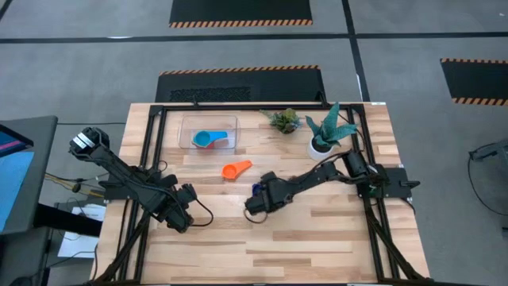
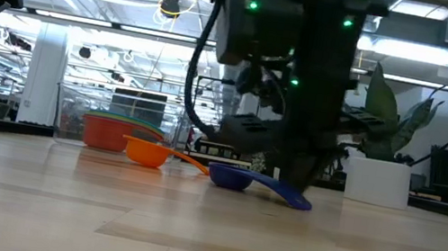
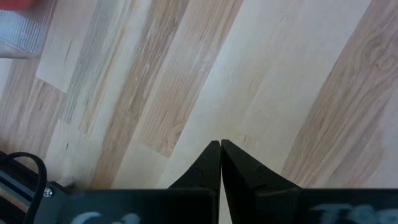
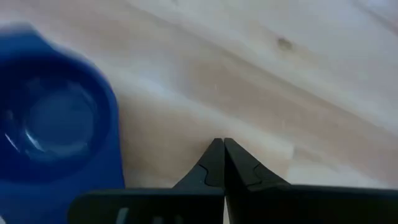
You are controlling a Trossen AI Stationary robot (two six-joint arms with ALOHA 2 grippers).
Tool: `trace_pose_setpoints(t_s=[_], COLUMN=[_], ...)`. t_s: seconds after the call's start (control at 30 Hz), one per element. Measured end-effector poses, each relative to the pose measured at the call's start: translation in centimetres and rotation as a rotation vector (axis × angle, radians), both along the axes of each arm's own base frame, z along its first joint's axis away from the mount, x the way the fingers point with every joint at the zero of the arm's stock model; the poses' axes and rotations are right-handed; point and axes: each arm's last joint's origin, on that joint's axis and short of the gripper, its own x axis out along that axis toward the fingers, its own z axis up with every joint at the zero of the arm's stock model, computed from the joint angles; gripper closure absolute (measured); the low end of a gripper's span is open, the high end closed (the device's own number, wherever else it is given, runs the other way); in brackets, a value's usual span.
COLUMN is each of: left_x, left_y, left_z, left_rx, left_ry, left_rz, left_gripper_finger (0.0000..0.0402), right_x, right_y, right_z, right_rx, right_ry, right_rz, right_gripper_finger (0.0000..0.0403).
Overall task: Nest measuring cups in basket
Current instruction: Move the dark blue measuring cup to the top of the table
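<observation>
Right gripper [image 1: 255,208] is seen near table centre, w/ fingers pressed together and nothing held between them; in the right wrist view the two dark fingertips [image 4: 221,155] meet over bare wood. A dark blue cup [image 4: 53,118] is shown just beside that gripper, lying on the wood, bowl up. In the low view the same dark blue cup [image 2: 233,177] is seen resting on the table w/ its handle running toward the gripper; whether the handle is touched can't be told. From above only a small bit of it [image 1: 255,189] is visible at the gripper's edge.

Left gripper [image 1: 178,218] is parked at the table's front-left area, well apart from the cups, fingers closed tight on nothing, as shown in the left wrist view [image 3: 221,155].

An orange cup [image 1: 235,169] is seen lying loose on the table [image 1: 333,230], between the basket [image 1: 209,132] and the right gripper. The clear basket is placed toward the table's back, and a light blue cup [image 1: 204,140] is seen inside it, w/ red showing under/beside it. In the low view a red cup [image 2: 106,132] w/ a green rim above it is made out in the basket.

A white plant pot [image 1: 320,145] and a small plant [image 1: 284,120] are set at back right.
</observation>
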Motion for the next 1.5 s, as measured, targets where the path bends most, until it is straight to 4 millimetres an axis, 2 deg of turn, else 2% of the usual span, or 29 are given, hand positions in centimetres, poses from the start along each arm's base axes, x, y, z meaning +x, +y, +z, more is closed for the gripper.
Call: trace_pose_setpoints(t_s=[0.17,0.3,0.43,0.63,1.2,1.37,1.5], left_x=[0.0,0.0,0.0,0.0,0.0,0.0,0.0], left_y=[0.0,0.0,0.0,0.0,0.0,0.0,0.0], left_z=[0.0,0.0,0.0,0.0,0.0,0.0,0.0], left_rx=[-0.001,-0.004,-0.013,-0.013,-0.006,-0.001,0.008], left_ry=[-0.001,0.000,0.001,0.000,-0.005,-0.009,-0.015], left_rz=[0.000,0.000,0.012,0.015,0.015,0.015,0.014], left_gripper_finger=[0.0401,0.0401,0.0402,0.0401,0.0401,0.0401,0.0401], right_x=[1.4,2.1,2.2,2.6,4.8,4.6,4.4], right_y=[-2.3,-3.1,-2.1,-0.3,0.5,1.4,2.3], right_z=[0.2,1.6,3.0,2.6,2.9,3.7,3.6], right_rx=[0.003,0.009,0.009,0.044,0.077,0.085,0.124], right_ry=[-0.038,-0.024,-0.024,-0.084,-0.301,-0.321,-0.312], right_rz=[0.045,0.098,0.104,0.118,0.195,0.216,0.241], right_gripper_finger=[0.0392,0.0392,0.0392,0.0393,0.0396,0.0396,0.0396])
